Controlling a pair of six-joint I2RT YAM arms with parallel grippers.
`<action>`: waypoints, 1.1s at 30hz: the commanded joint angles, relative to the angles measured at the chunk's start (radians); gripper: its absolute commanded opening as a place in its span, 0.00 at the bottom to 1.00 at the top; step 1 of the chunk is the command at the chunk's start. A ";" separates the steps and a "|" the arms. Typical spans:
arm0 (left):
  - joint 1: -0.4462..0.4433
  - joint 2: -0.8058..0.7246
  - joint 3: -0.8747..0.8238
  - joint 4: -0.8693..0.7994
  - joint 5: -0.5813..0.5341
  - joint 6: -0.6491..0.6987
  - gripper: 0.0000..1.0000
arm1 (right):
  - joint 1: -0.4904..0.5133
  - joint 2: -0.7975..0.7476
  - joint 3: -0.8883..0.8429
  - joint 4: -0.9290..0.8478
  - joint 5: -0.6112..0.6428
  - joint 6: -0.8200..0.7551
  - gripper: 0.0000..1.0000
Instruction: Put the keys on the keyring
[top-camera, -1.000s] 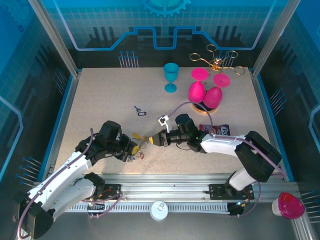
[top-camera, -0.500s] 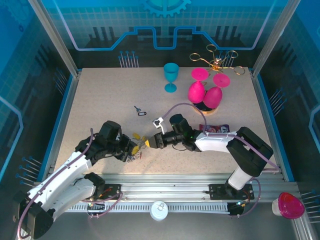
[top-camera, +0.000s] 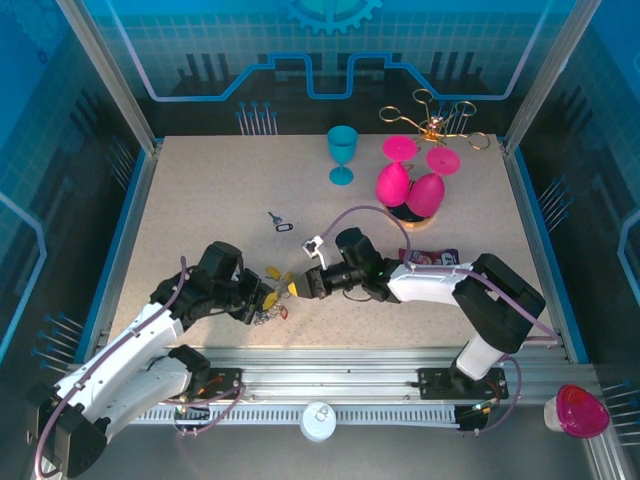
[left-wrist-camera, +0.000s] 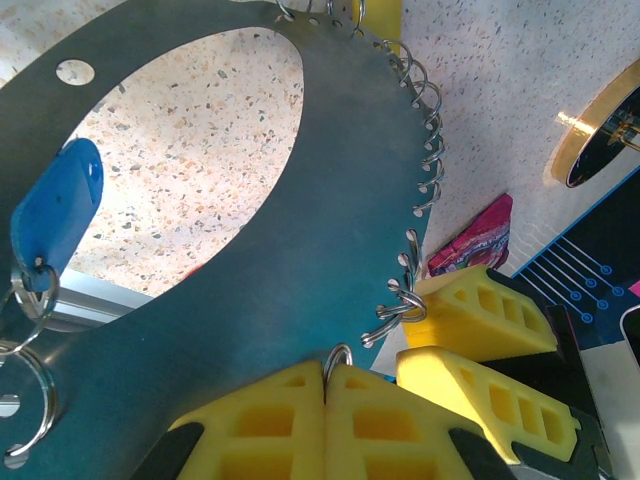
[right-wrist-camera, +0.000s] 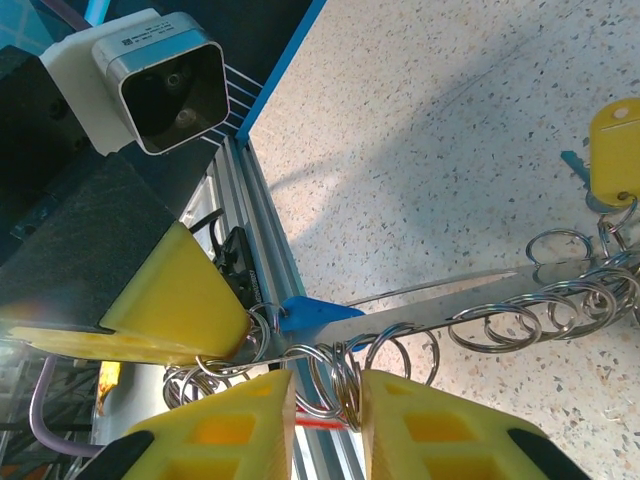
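By the middle of the near edge of the counter (top-camera: 200, 210), the left gripper (top-camera: 262, 296) has its yellow fingers pressed together on a small wire ring at the rim of the keyring (left-wrist-camera: 300, 260). The keyring is a flat grey metal hoop with small rings along its edge. A blue tag (left-wrist-camera: 57, 213) hangs from rings at the hoop's rim, and a yellow-tagged key (right-wrist-camera: 614, 137) hangs from the rings farther along.

The right gripper (top-camera: 298, 287) comes in from the right, its tips just beside the left gripper's. Its fingers stand a narrow gap apart with several wire rings between them; whether they pinch those rings cannot be told.

Farther in, a loose key (top-camera: 280, 223) lies flat near the counter's middle. A dark snack packet (top-camera: 432, 257) lies to the right. Toward the far edge stand a teal goblet (top-camera: 342, 152), then pink goblets (top-camera: 410, 185). A gold wire stand (top-camera: 432, 120) sits near the far right corner.
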 joint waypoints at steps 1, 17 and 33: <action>0.003 0.024 -0.016 -0.112 -0.088 0.018 0.00 | 0.023 0.004 0.028 -0.024 -0.018 -0.021 0.24; 0.003 0.021 -0.015 -0.112 -0.088 0.020 0.00 | 0.039 0.038 0.074 -0.104 0.011 -0.079 0.10; 0.003 -0.059 -0.001 0.004 -0.249 0.238 0.75 | 0.015 -0.063 0.066 -0.233 0.066 -0.192 0.00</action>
